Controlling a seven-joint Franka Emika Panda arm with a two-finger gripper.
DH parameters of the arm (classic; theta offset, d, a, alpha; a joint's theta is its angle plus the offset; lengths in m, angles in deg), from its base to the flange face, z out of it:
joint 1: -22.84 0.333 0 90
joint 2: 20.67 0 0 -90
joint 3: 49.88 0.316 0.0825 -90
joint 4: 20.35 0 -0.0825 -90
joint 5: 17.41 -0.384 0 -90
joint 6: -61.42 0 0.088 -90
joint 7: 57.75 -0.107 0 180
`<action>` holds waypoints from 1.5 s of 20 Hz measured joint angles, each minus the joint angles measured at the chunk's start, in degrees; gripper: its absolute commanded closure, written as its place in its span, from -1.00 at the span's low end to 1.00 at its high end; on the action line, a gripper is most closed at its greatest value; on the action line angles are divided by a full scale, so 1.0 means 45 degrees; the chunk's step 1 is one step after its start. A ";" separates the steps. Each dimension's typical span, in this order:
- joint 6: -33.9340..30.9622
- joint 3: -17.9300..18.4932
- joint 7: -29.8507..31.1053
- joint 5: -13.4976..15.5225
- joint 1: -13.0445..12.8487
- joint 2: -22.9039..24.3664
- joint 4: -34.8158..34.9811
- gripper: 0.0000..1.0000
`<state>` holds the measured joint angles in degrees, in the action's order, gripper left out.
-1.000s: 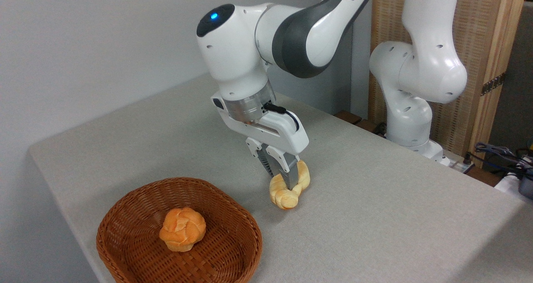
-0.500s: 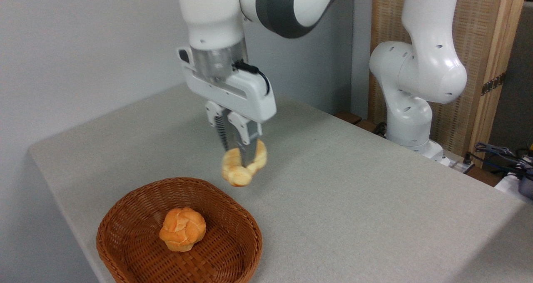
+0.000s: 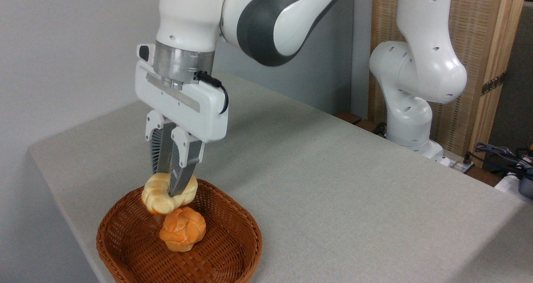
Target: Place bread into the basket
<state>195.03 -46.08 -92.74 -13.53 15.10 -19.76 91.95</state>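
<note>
The single fixed view looks down across a grey table point(image 3: 333, 183) that fills the middle and right of the frame.

The arm point(image 3: 266, 21) comes in from the top centre and bends down to the lower left, ending in the gripper point(image 3: 168, 187), which points down at a slant. Its fingers point(image 3: 181, 166) are drawn in narrow and clamp the bread point(image 3: 160, 197) across its middle, so the loaf hangs off the table with its ends sticking out on either side of the fingers.

The bread sits at lower left of the frame, above the far part of the basket point(image 3: 233, 249). It is inside the basket's outline as seen from here, at about rim height or a little above. Whether it touches the wicker cannot be told.

Just below the bread, in the middle of the basket, lies a round orange roll point(image 3: 183, 229). The bread's lower end overlaps the roll's top in the picture; contact between them cannot be judged.

The basket stands at the bottom left, near the table's front corner, with its lower rim cut by the frame edge.

At the right, the arm's white base point(image 3: 412, 120) stands at the far table edge before a wooden panel point(image 3: 491, 45). Cables point(image 3: 504, 156) lie at the far right edge.
</note>
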 measured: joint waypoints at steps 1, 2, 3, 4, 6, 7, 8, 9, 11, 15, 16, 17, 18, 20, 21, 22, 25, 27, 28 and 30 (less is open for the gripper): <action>0.0135 0.0015 0.0000 0.0000 0.0000 -0.0104 -0.0005 -1.00; 0.0184 0.0024 0.0000 0.0000 0.0001 -0.0175 -0.0016 -1.00; 0.0191 0.0033 0.0000 0.0000 0.0002 -0.0210 -0.0034 -1.00; 0.0191 0.0043 0.0000 0.0000 0.0003 -0.0215 -0.0050 -1.00; 0.0191 0.0056 0.0000 0.0000 0.0003 -0.0213 -0.0095 -1.00; 0.0191 0.0057 0.0000 0.0000 0.0004 -0.0213 -0.0110 -1.00; 0.0191 0.0058 0.0000 0.0000 0.0004 -0.0213 -0.0112 -1.00; 0.0191 0.0058 0.0000 0.0000 0.0004 -0.0213 -0.0113 -1.00; 0.0191 0.0062 0.0003 0.0000 0.0005 -0.0205 -0.0123 -1.00; -0.0060 0.0082 0.0014 0.0000 0.0024 -0.0012 -0.0179 -1.00; -0.0348 0.0084 0.0015 0.0000 0.0027 0.0073 -0.0191 -1.00; -0.0906 0.0085 0.0015 0.0000 0.0028 0.0217 -0.0219 -1.00; -0.1492 0.0091 0.0019 0.0000 0.0031 0.0384 -0.0256 -1.00; -0.2663 0.0119 0.0019 0.0000 0.0044 0.0727 -0.0296 -1.00; -0.3239 0.0130 0.0019 0.0000 0.0052 0.0859 -0.0296 -1.00; -0.3764 0.0131 0.0019 0.0000 0.0060 0.0942 -0.0296 -1.00; -0.4629 0.0131 0.0019 0.0000 0.0061 0.1008 -0.0296 -1.00; -0.4680 0.0131 0.0019 0.0000 0.0061 0.1008 -0.0296 -1.00; -0.4681 0.0131 0.0018 0.0000 0.0062 0.1008 -0.0296 -1.00; -0.4695 0.0131 -0.0237 0.0000 0.0069 0.1008 -0.0296 -1.00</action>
